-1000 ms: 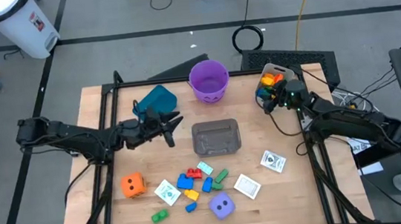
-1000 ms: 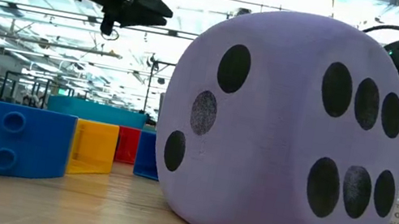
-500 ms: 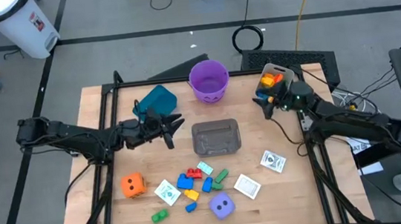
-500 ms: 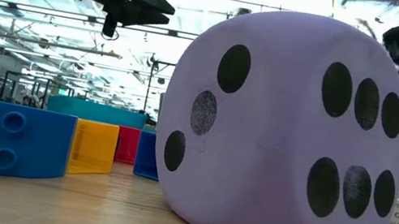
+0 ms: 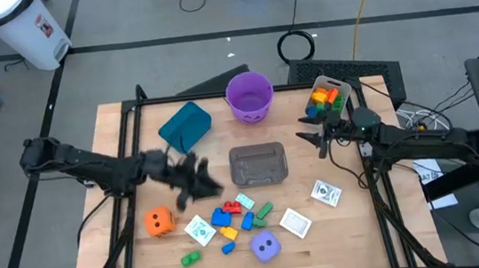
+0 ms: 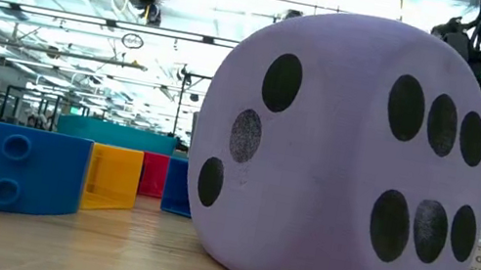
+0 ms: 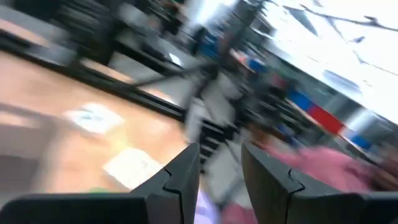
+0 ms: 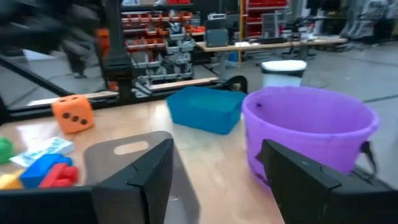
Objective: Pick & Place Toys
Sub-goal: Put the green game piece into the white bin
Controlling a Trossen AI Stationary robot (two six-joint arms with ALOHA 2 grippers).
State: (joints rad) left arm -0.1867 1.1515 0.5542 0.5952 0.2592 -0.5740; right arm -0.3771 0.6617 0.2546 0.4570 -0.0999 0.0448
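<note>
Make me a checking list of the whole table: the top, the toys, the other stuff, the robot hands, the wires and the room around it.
Surface: wooden table, black rails along its edges.
Job's things: orange die, purple die, loose blocks and three white cards at the near half; more blocks in a clear tub at the far right corner.
Clutter: teal bin, purple bucket, grey tray at mid-table.
Grippers: left gripper blurred beside the tray, jaws a little apart, empty; right gripper near the clear tub, jaws open, empty.
Cables: coil and cords on the floor behind the table.
Surroundings: white bin on the floor; shelves across the room.
</note>
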